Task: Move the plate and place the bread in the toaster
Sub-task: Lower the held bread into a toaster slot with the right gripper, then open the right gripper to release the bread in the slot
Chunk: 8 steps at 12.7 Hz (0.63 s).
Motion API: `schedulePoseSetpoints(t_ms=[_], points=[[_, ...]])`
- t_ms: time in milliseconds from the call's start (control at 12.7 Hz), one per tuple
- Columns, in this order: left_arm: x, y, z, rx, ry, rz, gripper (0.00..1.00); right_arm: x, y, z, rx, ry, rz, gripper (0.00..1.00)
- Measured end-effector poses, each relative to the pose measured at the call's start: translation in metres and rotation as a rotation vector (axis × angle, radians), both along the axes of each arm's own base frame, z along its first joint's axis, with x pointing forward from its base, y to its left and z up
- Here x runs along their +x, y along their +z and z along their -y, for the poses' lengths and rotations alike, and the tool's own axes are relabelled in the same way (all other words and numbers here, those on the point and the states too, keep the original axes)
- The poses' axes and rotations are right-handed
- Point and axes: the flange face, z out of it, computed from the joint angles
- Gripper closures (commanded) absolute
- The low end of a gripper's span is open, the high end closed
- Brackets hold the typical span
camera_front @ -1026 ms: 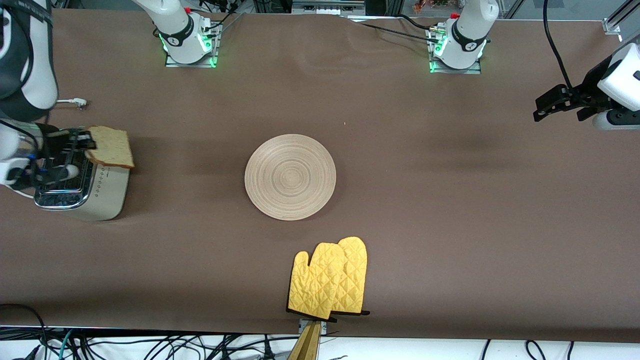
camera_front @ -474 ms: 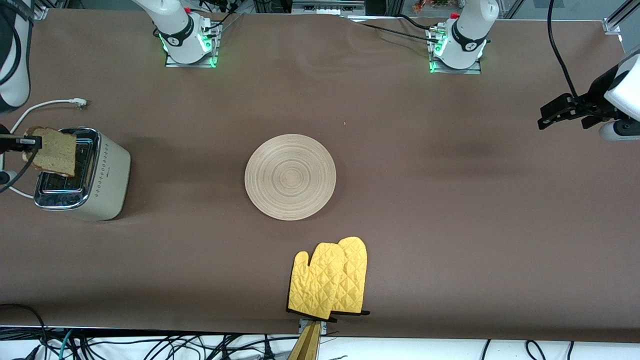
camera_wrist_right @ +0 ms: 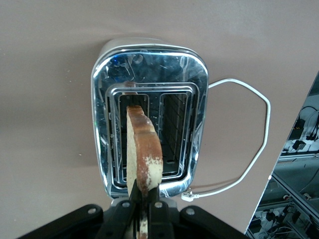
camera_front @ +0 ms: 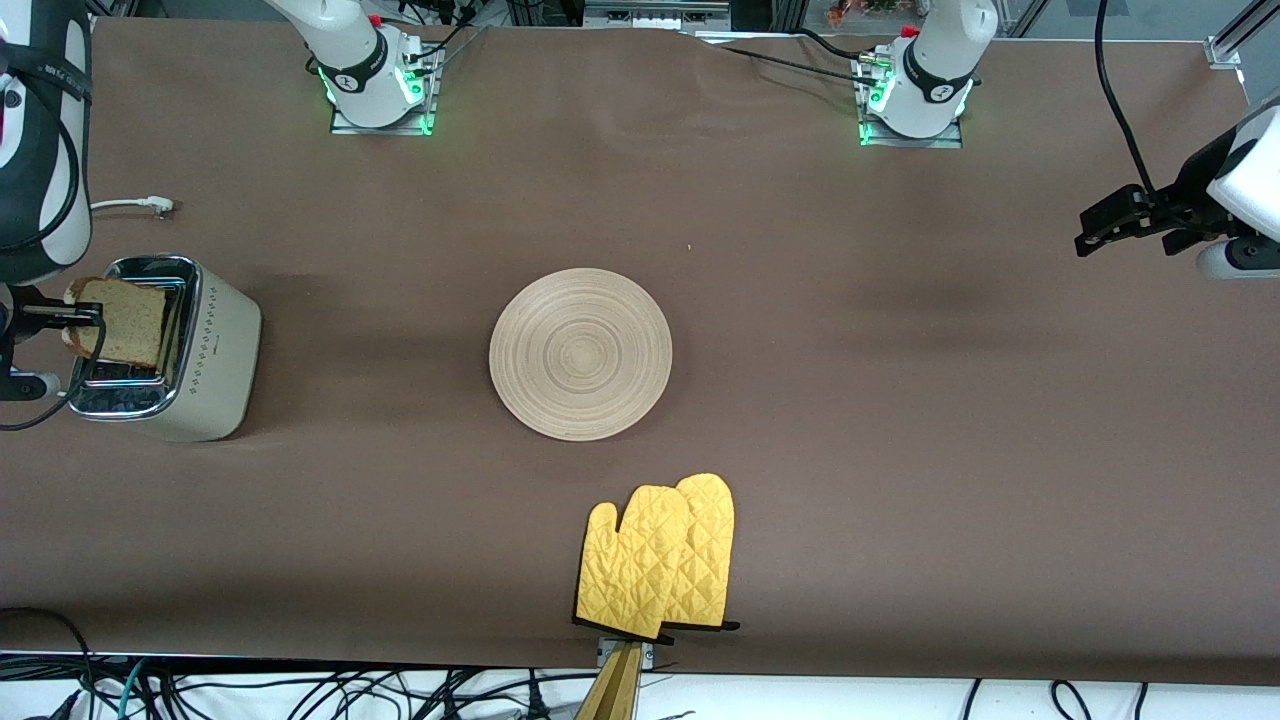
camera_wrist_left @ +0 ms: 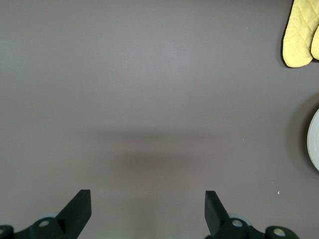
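My right gripper (camera_front: 72, 317) is shut on the bread (camera_front: 122, 321), a speckled brown slice held on edge just above the chrome top of the cream-white toaster (camera_front: 215, 350) at the right arm's end of the table. In the right wrist view the bread (camera_wrist_right: 143, 149) hangs edge-on over one slot of the toaster (camera_wrist_right: 197, 74), with my right gripper (camera_wrist_right: 145, 199) clamped on its crust. The round tan wooden plate (camera_front: 580, 352) lies at the table's middle. My left gripper (camera_front: 1115, 217) is open and empty, up over the left arm's end; it also shows in the left wrist view (camera_wrist_left: 148, 209).
A pair of yellow oven mitts (camera_front: 660, 558) lies near the table's front edge, nearer to the front camera than the plate; they also show in the left wrist view (camera_wrist_left: 301, 32). The toaster's white cord (camera_front: 135, 204) trails toward the robots' bases.
My right gripper has turned the bread a little and carried it over the toaster's slots at about the same height. The left arm has barely moved.
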Motion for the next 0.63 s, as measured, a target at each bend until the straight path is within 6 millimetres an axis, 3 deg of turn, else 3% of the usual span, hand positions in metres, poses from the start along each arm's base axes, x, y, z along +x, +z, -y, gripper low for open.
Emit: schedulePoseSetpoints(t_ms=[79,158,237,474,632], points=[[0.0,0.0,0.0,0.0,0.0,0.0,0.0,0.0,-0.001,0.004,0.0,-0.006,0.0,1.0],[0.0,0.0,0.0,0.0,0.0,0.0,0.0,0.0,-0.003,0.007,-0.001,-0.009,0.001,0.75],[0.0,0.0,0.0,0.0,0.0,0.0,0.0,0.002,-0.006,0.008,-0.003,-0.007,0.004,0.02],[-0.001,0.0,0.0,0.0,-0.001,-0.007,0.0,0.006,-0.016,0.007,-0.007,-0.001,0.006,0.0],[-0.001,0.0,0.0,0.0,-0.001,-0.01,0.0,0.005,-0.009,0.004,0.002,-0.002,0.009,0.0]])
